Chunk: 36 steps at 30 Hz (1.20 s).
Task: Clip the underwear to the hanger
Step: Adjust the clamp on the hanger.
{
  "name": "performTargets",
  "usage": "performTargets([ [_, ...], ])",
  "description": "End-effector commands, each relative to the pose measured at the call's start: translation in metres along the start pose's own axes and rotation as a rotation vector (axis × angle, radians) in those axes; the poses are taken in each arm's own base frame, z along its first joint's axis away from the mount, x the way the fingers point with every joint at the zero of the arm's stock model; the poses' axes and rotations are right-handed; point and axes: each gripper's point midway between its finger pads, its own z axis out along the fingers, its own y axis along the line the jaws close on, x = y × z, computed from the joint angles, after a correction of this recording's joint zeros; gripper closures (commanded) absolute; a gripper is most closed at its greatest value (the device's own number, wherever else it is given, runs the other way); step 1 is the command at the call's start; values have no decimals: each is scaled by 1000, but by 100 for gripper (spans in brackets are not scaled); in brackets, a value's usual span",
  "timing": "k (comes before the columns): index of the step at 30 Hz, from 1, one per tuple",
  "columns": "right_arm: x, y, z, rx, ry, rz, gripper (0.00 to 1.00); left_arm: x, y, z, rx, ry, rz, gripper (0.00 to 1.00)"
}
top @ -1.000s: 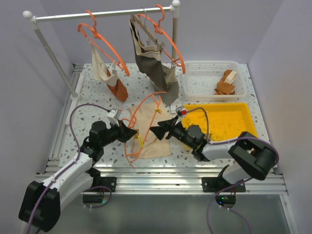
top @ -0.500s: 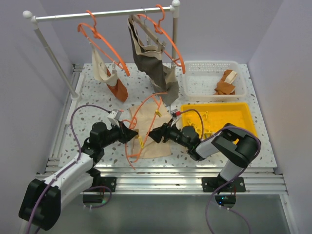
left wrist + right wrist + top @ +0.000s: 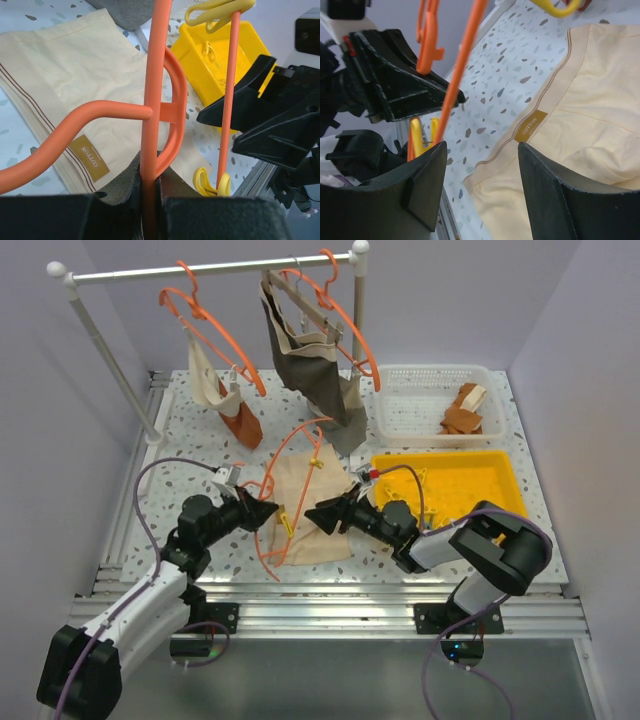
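ok so from where I'm standing, the left gripper (image 3: pixel 264 512) is clamped on the hanger (image 3: pixel 150 100). Its wrist camera shows the orange wire squeezed tight between the two dark pads, running straight up out of them. The hanger is propped at a slant, its middle in that grip and the rest arching up and over the underwear (image 3: pixel 75 90).

The underwear is lying flat on the speckled table (image 3: pixel 190 440), in the middle between the two arms, waistband label facing up. A yellow clip (image 3: pixel 210 181) sits on the hanger's thin bar just above the cloth, and I can't tell if it's biting the fabric or just hanging there.

The right gripper (image 3: pixel 314 517) comes in from the other side, tips pointing at the left one and close to it. Its jaws are spread with nothing between them, just the underwear edge and the table showing through the gap, and the hanger's bar runs down past one finger.

Off to the right there's a yellow tray (image 3: pixel 485 490) with more clips in it, and a white basket (image 3: pixel 410 405) behind that. At the back, a rack (image 3: pixel 200 272) carries more orange hangers with a dark garment (image 3: pixel 310 370) on one
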Motion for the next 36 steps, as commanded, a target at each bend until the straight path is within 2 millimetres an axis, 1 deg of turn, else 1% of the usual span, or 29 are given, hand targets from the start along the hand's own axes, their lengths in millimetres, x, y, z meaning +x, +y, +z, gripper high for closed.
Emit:
performTargets([
  [1,-78,71,-13,-257,-292,-83,37,-2,-1,3,4,-11,-10,100],
  [5,-87,80,-16,-283,-316,-95,37,1,-5,5,39,0,-22,100],
  [7,-89,83,-11,-292,-320,-99,37,0,-8,5,51,-3,-23,100],
  [12,-86,82,6,-306,-297,-97,37,3,-13,3,79,4,-23,100],
  [13,-83,79,9,-304,-286,-93,37,3,-13,3,83,4,-22,100],
  [16,-83,80,15,-313,-280,-92,37,6,-15,3,103,6,-25,100],
  [18,-82,81,19,-321,-275,-90,40,8,-18,2,123,10,-32,100],
  [19,-82,82,20,-324,-272,-89,43,6,-20,3,133,5,-32,100],
  [20,-80,82,20,-325,-268,-87,52,8,-21,3,144,12,-33,100],
  [22,-79,82,21,-327,-266,-88,63,9,-21,4,148,16,-36,100],
  [23,-77,84,21,-328,-263,-86,73,11,-21,4,151,21,-40,100],
  [24,-77,85,21,-330,-264,-87,78,12,-21,4,148,25,-42,100],
  [25,-76,84,20,-325,-263,-81,90,12,-19,4,140,26,-45,100],
  [28,-73,81,20,-316,-254,-69,98,14,-16,3,123,33,-44,100],
  [29,-73,78,20,-305,-258,-65,100,11,-16,4,114,25,-42,88],
  [30,-72,76,19,-295,-259,-60,100,12,-15,3,109,27,-36,81],
  [31,-72,74,19,-286,-264,-56,100,10,-15,2,106,26,-32,75],
  [32,-72,73,19,-278,-267,-56,100,10,-14,2,99,25,-27,62],
  [34,-76,68,18,-250,-288,-48,100,10,-14,-1,88,25,-25,45],
  [35,-77,66,18,-238,-295,-45,100,10,-11,-1,76,25,-24,34],
  [36,-80,62,18,-216,-314,-33,100,14,-9,-2,66,38,-27,30],
])
